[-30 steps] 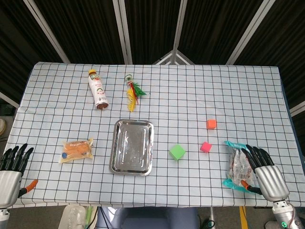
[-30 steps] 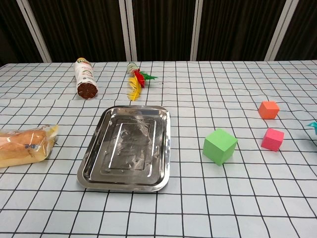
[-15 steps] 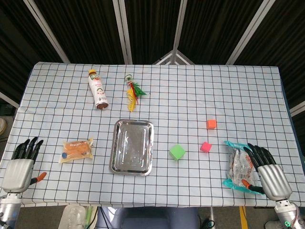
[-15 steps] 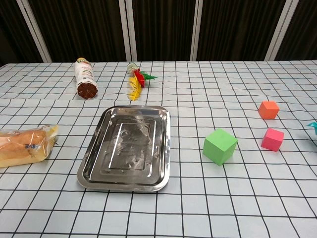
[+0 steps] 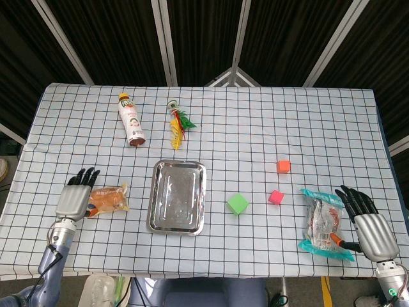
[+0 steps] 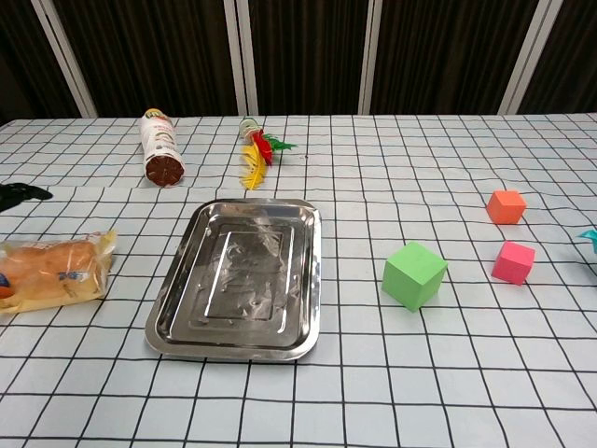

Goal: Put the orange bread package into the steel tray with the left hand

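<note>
The orange bread package (image 5: 108, 199) (image 6: 58, 272) lies flat on the checked cloth, left of the steel tray (image 5: 179, 192) (image 6: 247, 271), which holds nothing. My left hand (image 5: 75, 196) has its fingers stretched out and apart, lying over the package's left end. It grips nothing that I can see. In the chest view only its dark fingertips (image 6: 20, 191) show at the left edge. My right hand (image 5: 371, 224) rests flat with its fingers spread at the front right corner of the table.
A teal snack package (image 5: 321, 222) lies just left of my right hand. A green cube (image 5: 238, 204), a pink cube (image 5: 276, 196) and an orange cube (image 5: 283, 166) sit right of the tray. Behind it lie a bottle (image 5: 131, 119) and a feathered shuttlecock (image 5: 177, 123).
My left hand has moved from the front left table edge forward and right onto the bread package's left end. The package has shifted a little. The right hand drew slightly away from the snack package.
</note>
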You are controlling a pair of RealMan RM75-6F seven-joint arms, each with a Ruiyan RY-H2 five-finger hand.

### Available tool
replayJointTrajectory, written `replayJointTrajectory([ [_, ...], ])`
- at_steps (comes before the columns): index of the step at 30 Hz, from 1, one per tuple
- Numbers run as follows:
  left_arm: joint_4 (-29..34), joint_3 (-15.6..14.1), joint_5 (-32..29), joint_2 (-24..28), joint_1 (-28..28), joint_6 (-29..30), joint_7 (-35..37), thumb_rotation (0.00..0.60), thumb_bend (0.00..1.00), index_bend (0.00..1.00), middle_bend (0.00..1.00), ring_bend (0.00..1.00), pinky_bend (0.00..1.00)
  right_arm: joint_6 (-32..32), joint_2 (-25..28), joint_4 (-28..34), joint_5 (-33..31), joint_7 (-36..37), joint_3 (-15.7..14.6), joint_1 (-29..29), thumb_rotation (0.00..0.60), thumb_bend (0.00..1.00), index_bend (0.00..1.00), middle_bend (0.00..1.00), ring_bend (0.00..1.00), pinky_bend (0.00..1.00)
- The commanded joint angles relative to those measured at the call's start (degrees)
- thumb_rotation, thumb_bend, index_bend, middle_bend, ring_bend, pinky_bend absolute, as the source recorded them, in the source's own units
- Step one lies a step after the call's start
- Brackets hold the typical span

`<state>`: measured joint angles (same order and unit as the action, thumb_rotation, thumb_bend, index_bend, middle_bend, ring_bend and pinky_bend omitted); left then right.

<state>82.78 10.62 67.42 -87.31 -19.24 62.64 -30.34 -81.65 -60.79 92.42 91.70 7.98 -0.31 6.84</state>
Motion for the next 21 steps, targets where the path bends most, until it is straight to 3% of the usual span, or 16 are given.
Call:
replayJointTrajectory([
  [1,-1.0,-0.4,-0.5,-0.8,-0.9,-0.5,-0.7,0.6,0.06,0.07,0.2,0.19,0.31,0.2,-0.1,-0.1,-0.4,-0.1,0.1,0.0,0.6,0.25,0.0,0.0,0.0,0.07],
  [4,-1.9,-0.4,-1.2,-1.5,-1.8,-0.8,-0.8,0.6,0.1,0.28,0.42,0.38,0.44,0.5,-0.2,-0.1,-0.8,-0.2,0.3,0.2,0.6,0.25,0.0,0.0,0.0,0.07],
  [8,-2.0,-0.2,-2.7,-1.8,-2.6,-1.7,-0.5,0.6,0.13,0.45,0.56,0.51,0.58,0.6,-0.3,0.0,-0.8,-0.4,0.3,0.2,0.6,0.25,0.0,0.0,0.0,0.07],
  [15,-0.8,-0.6,-0.6,-1.2,-2.9,0.3,2.9,0.6,0.14,0.48,0.59,0.55,0.62,0.4,-0.2,0.1,-0.8,-0.3,0.3,0.1,0.6,0.25,0.0,0.0,0.0,0.07],
  [21,1.6,-1.2,10.3,-1.3,-2.2,9.6,10.3,0.6,0.14,0.48,0.57,0.55,0.62,0.9,0.0,0.3,-1.1,0.0,0.3,0.2,0.6,0.25,0.0,0.0,0.0,0.07],
])
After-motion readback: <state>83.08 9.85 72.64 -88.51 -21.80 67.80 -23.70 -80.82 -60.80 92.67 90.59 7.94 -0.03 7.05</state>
